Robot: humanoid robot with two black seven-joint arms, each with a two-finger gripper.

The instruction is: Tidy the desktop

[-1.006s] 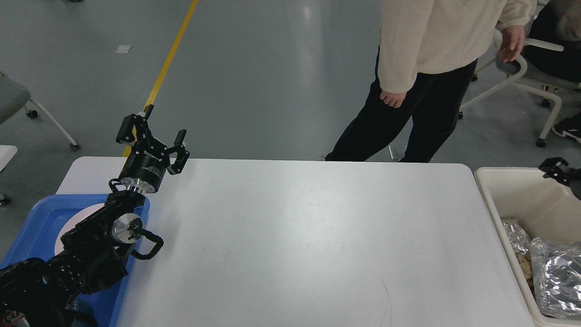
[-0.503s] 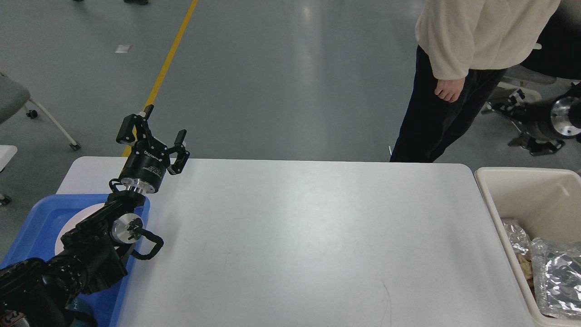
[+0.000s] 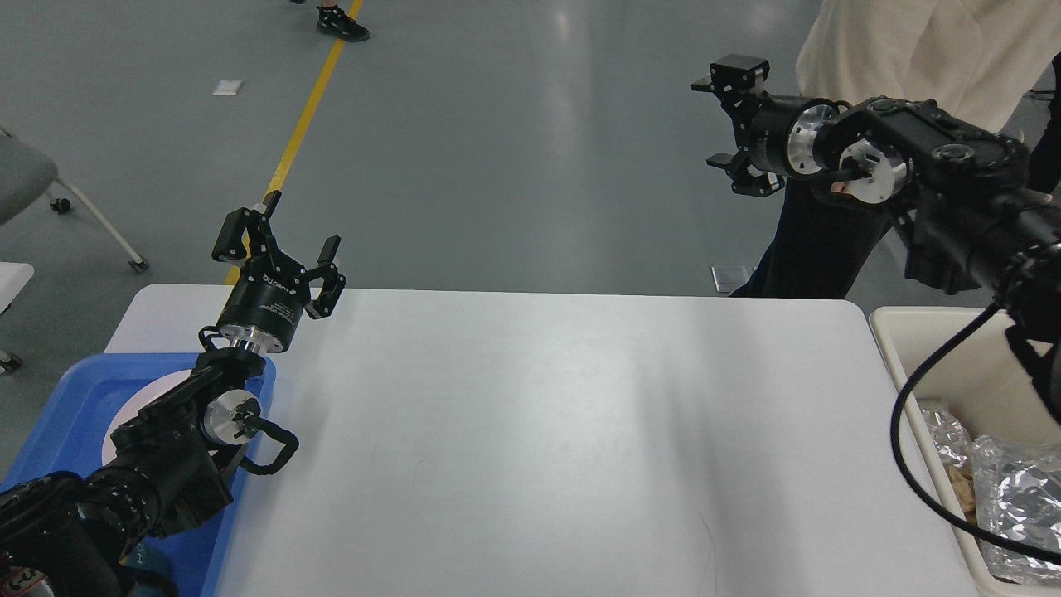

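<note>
Seen from the head camera, the smooth, matte white desk (image 3: 530, 439), round-cornered, stretches lengthwise left to right between a blue plastic tray (image 3: 58, 414) and a cream bin (image 3: 903, 348) of crumpled foil (image 3: 1015, 506), as the left gripper (image 3: 278, 245) and the raised right gripper (image 3: 729, 124) both spread wide, holding nothing.

Lab: grey floor (image 3: 514, 141), yellow line (image 3: 311, 112), office chair (image 3: 33, 186)

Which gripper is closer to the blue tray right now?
Left. The left gripper hovers just beyond the blue tray's far right corner, its arm crossing over the tray. The right gripper is raised far across the desktop, past its far right edge.
</note>
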